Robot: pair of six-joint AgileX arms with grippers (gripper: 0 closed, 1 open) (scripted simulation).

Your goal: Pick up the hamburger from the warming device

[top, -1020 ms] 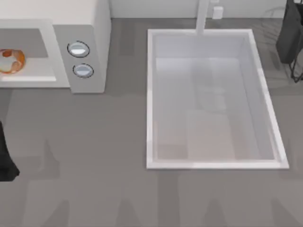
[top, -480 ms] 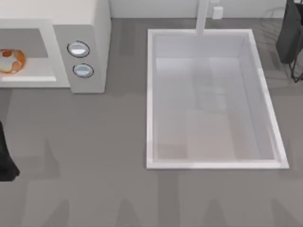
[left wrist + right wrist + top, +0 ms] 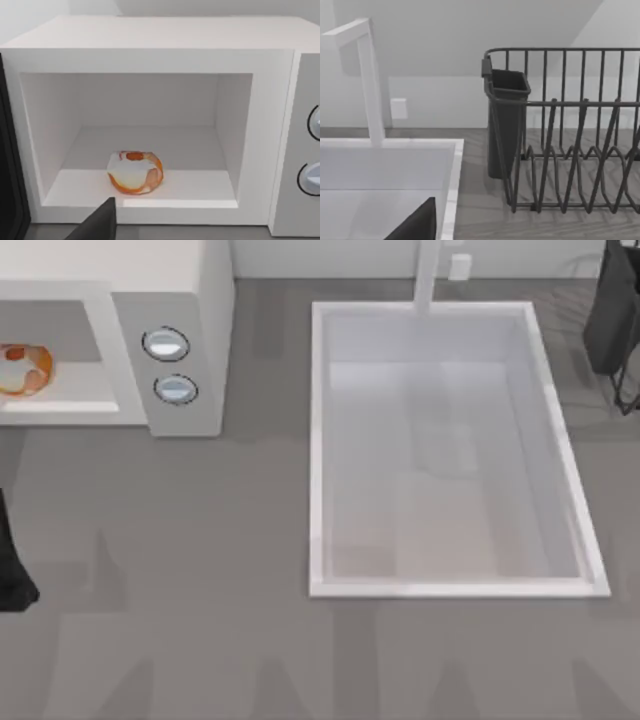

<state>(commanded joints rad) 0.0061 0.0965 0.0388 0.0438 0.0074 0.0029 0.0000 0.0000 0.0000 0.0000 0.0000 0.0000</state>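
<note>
- The hamburger [image 3: 135, 172] sits on the floor of the warming device's cavity, near the front edge and a little toward the side away from the knobs; nothing touches it.
- From above, the hamburger [image 3: 22, 369] shows at the far left edge of the counter scene, inside the open cavity.
- The warming device [image 3: 205, 330] is a white box at the back left of the counter, its cavity open toward the front; its two round knobs [image 3: 166, 344] sit one above the other on the panel to the right of the cavity.
- In the left wrist view the warming device [image 3: 150, 57] faces the camera squarely, with a dark door edge [image 3: 9, 175] standing open at one side.
- The left claw [image 3: 97, 225] shows as one dark tip in front of the cavity, short of the hamburger and apart from it; whether it is spread or pressed together I cannot tell.
- The left arm [image 3: 12, 570] appears as a dark shape at the left edge of the counter [image 3: 200, 570], in front of the warming device.
- The sink basin [image 3: 318, 440] lies to the right of the warming device, with a white faucet [image 3: 428, 275] at its back rim.
- The right arm is parked at the front right; its claw [image 3: 415, 224] shows as a dark tip over the sink's corner, and I cannot tell its state.
- A dark dish rack [image 3: 570, 130] with a cutlery cup [image 3: 506, 120] stands just beside the sink.
</note>
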